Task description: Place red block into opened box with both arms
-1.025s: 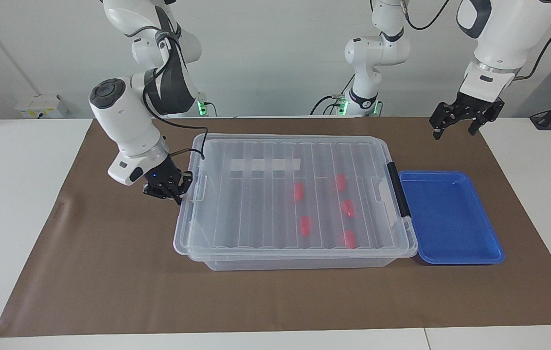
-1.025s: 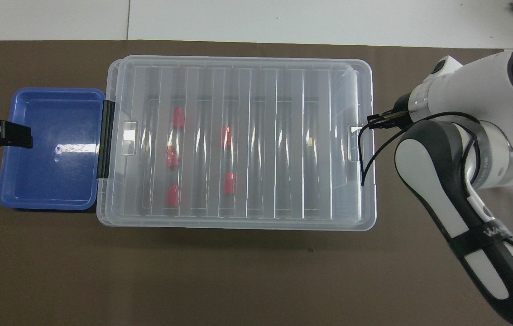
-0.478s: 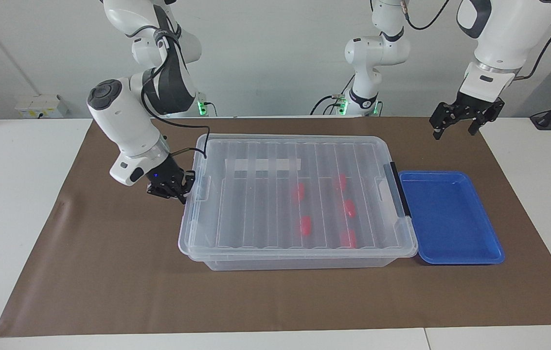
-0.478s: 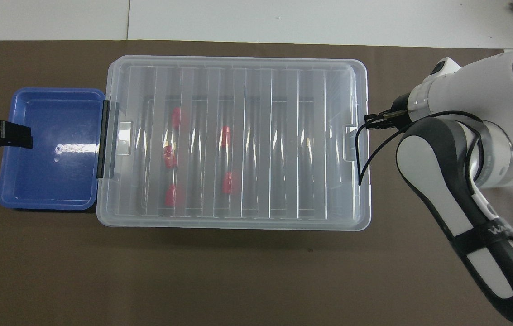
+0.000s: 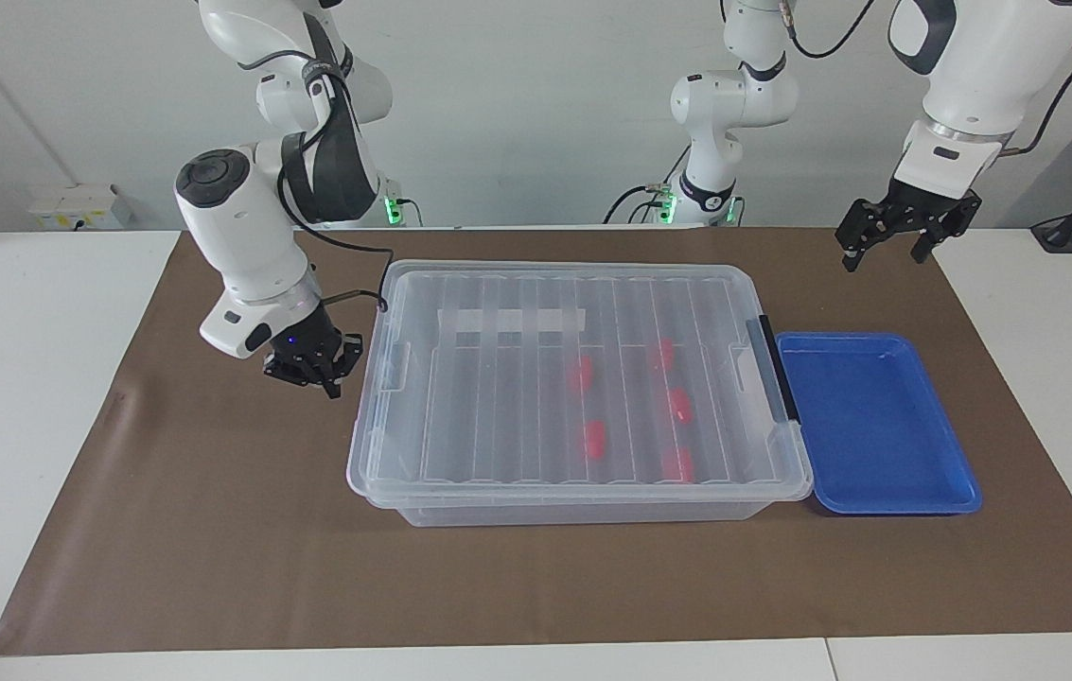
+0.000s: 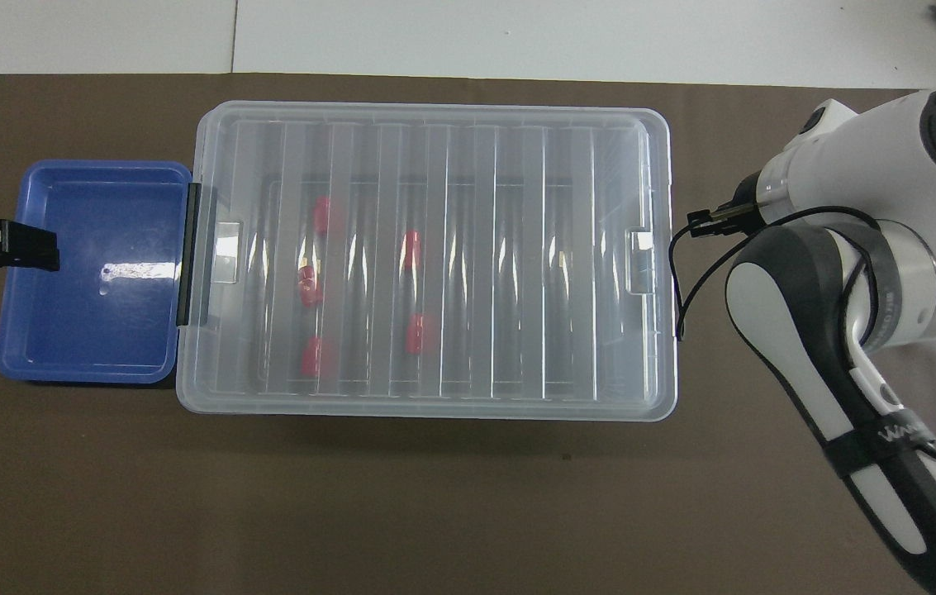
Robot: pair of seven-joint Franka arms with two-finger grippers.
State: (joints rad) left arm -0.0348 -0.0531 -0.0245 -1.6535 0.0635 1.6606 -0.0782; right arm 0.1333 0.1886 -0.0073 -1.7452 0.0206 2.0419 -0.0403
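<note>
The box (image 5: 573, 378) sits mid-table on the brown mat (image 5: 214, 530) with its ribbed clear lid (image 6: 434, 248) lying flat on top. Five red blocks (image 5: 594, 440) lie inside under the lid, all in the half toward the left arm's end. The right gripper (image 5: 308, 364) hangs low just beside the box's end toward the right arm's end of the table, apart from it, fingertips closed together and holding nothing. The blocks lie well apart from it, most of the box's length away. The left gripper (image 5: 905, 227) waits raised over the mat, jaws spread and empty, with the blue tray (image 5: 876, 426) touching the box's black-clipped end.
</note>
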